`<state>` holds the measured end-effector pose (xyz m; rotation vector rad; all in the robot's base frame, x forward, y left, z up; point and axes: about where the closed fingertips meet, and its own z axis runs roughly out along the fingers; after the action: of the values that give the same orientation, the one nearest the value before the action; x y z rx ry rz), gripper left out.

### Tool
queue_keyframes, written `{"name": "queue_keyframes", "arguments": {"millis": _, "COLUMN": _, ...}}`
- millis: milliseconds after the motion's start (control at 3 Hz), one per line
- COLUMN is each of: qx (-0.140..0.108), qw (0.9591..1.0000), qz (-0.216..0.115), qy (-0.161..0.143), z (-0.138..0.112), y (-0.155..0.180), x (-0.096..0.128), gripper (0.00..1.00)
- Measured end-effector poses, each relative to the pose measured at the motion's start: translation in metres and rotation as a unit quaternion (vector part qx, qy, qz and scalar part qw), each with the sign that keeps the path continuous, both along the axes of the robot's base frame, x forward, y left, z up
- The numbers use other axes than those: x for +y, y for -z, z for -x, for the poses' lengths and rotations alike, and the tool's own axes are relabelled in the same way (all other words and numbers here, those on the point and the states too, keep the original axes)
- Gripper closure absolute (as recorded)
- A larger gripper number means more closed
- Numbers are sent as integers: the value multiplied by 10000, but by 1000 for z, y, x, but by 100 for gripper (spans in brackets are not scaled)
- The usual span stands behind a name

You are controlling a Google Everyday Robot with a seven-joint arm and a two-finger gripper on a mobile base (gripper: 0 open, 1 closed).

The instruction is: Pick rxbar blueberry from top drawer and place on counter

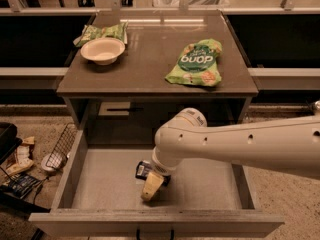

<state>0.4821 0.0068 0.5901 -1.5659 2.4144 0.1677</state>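
Note:
The top drawer [100, 184] stands pulled open below the counter [150, 59]. The rxbar blueberry [143, 170], a small dark bar, lies on the drawer floor near the middle. My gripper [150, 188] reaches down into the drawer right at the bar, its pale tip just in front of the bar's middle. My thick white arm [235, 144] comes in from the right and hides the bar's middle. The bar is not held.
On the counter are a large light-green chip bag [196, 63] at the right, and a white bowl [103, 50] with a green wrinkled packet [102, 32] behind it at the left. A wire basket [62, 149] and clutter lie on the floor at the left.

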Motion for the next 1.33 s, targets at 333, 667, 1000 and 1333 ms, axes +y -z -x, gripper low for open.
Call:
{"name": "queue_keyframes", "arguments": {"millis": 333, "qx": 176, "qw": 9990, "qz": -419, "qy": -30, "z": -4, "y": 14, "x": 11, "gripper": 18}}
{"name": "queue_keyframes", "arguments": {"millis": 667, "qx": 272, "qw": 9979, "qz": -580, "qy": -72, "z": -4, "y": 16, "x": 17, "gripper": 42}}
{"name": "queue_keyframes", "arguments": {"millis": 1000, "qx": 272, "qw": 9979, "qz": -581, "qy": -72, "z": -4, "y": 8, "x": 17, "gripper": 65}}
{"name": "queue_keyframes", "arguments": {"millis": 1333, "qx": 272, "qw": 9979, "qz": -581, "qy": -72, "z": -4, "y": -1, "x": 17, "gripper": 88}}
